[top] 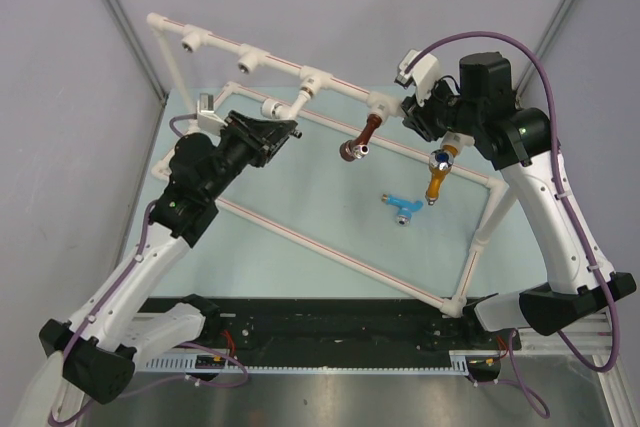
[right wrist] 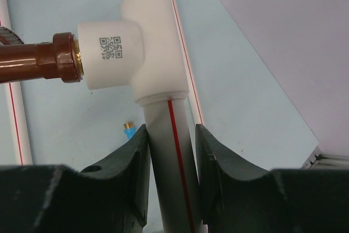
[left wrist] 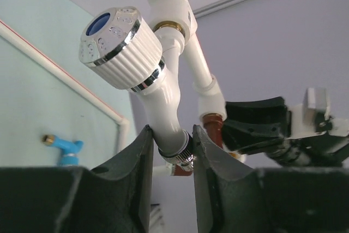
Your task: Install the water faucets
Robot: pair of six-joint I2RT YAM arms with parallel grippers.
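Note:
The white faucet (left wrist: 122, 45), with a ribbed knob and blue cap, sits in a tee socket of the white pipe frame (top: 330, 82); in the top view it is at the back left (top: 275, 107). My left gripper (left wrist: 172, 132) is shut on its spout near the silvery end (top: 290, 133). The brown faucet (right wrist: 38, 61) is plugged into the neighbouring tee (top: 362, 140). My right gripper (right wrist: 170, 129) is shut on the red-striped frame pipe (right wrist: 163, 151) just right of that tee (top: 408, 117). The orange-yellow faucet (top: 439, 175) lies below the right wrist. The light blue faucet (top: 401, 206) lies on the table.
The pipe frame's lower rails (top: 330, 247) cross the pale green table diagonally. Two open tee sockets (top: 190, 43) stand on the top rail at the back left. A black rail (top: 330, 327) runs along the near edge. Grey walls close in behind.

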